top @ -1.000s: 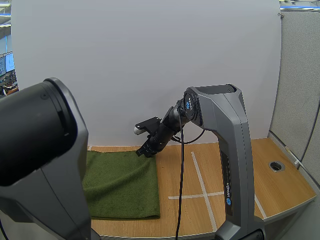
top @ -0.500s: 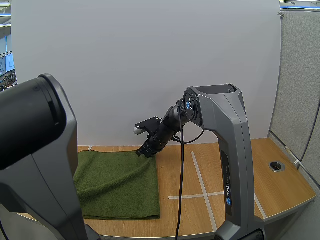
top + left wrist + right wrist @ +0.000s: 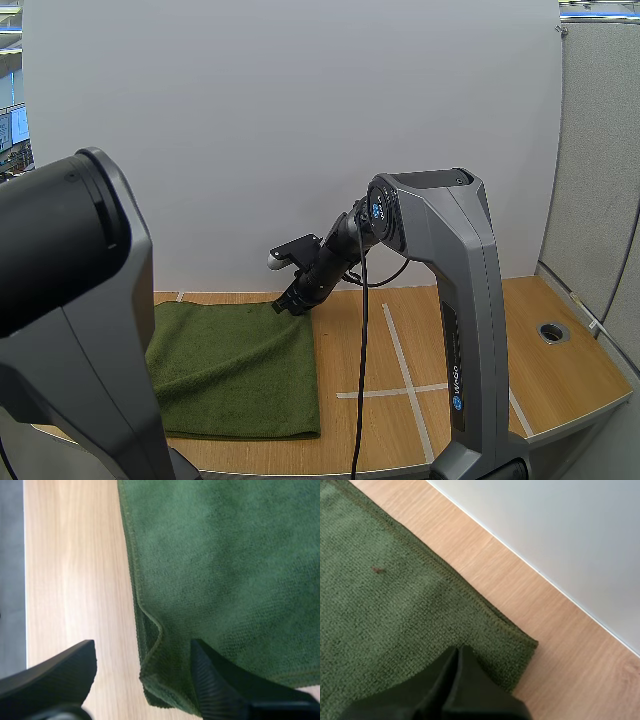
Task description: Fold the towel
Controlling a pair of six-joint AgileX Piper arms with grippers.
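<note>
1. Location: the green towel [image 3: 240,370] lies flat on the left part of the wooden table [image 3: 560,380]. Its right edge runs near the white tape lines [image 3: 400,370].
2. Left gripper [image 3: 144,655]: released. Its fingers [image 3: 55,672] stand apart astride a corner of the towel, one over bare wood and the other over the cloth. Nothing is grasped.
3. Right gripper [image 3: 456,655]: clenched into one dark wedge, tip down at the towel's far right corner. No cloth shows between the fingers.
4. Handling, as judged: light, limp terry cloth, not fragile. It is likely to sag when lifted and to drag on the wood rather than slide.
5. The corner between the left fingers shows a doubled, puckered hem. A pinch there probably needs to catch both layers.
6. Recommended hold: at the corners, just inside the stitched hem, with both grips on the same edge.
</note>
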